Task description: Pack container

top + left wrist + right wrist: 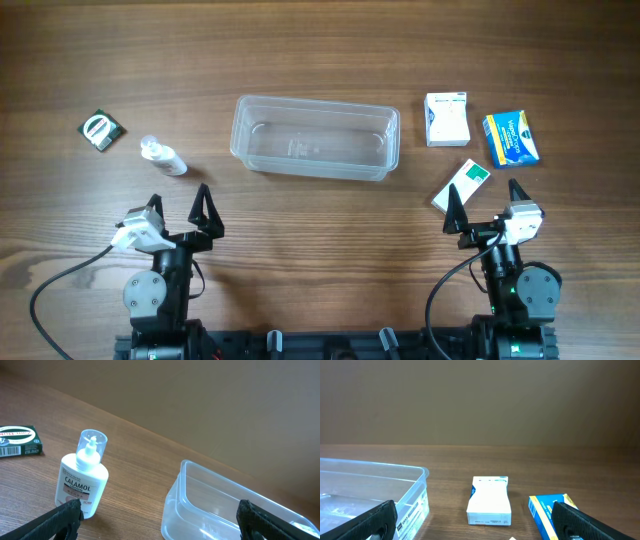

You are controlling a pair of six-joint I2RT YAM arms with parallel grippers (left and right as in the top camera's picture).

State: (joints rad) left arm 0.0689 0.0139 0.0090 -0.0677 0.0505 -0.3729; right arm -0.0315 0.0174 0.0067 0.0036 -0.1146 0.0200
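Observation:
The clear plastic container sits empty at the table's middle back; it also shows in the left wrist view and the right wrist view. A small Calamol bottle lies left of it, also seen in the left wrist view. A dark green box lies far left. A white box, a blue box and a white-green box lie right. My left gripper is open and empty near the bottle. My right gripper is open and empty beside the white-green box.
The table is brown wood. Cables run from both grippers toward the front edge. A plain wall stands behind the table's far edge.

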